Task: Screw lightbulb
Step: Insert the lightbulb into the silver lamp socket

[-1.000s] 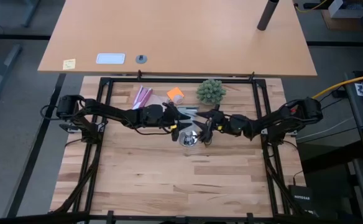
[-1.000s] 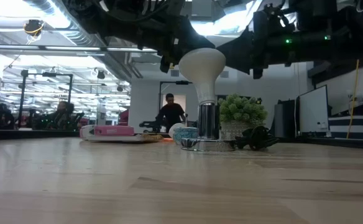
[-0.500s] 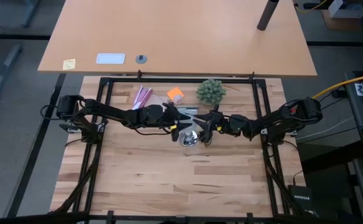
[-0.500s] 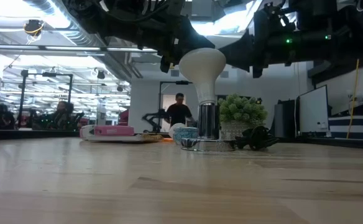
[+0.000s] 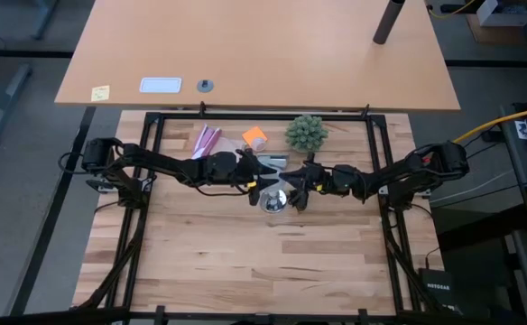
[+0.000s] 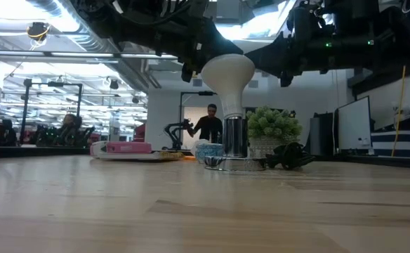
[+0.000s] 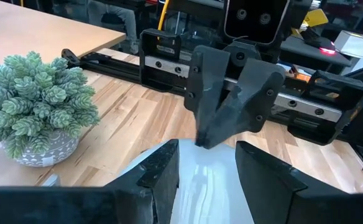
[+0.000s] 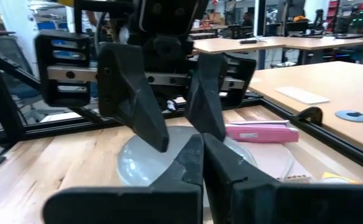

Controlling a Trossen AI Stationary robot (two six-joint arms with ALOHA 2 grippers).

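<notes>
Standing upright in the silver socket base (image 6: 234, 163) at mid-table, the lightbulb (image 6: 227, 76) is seen in front of the green spiky plant (image 6: 274, 124). The left gripper (image 5: 258, 180) is held at the globe from one side, its fingers (image 7: 161, 171) spread around the white glass. The right gripper (image 5: 301, 181) is placed just opposite, its fingers (image 8: 191, 163) pressed together with nothing between them. A pink box (image 6: 121, 148) is seen well apart.
</notes>
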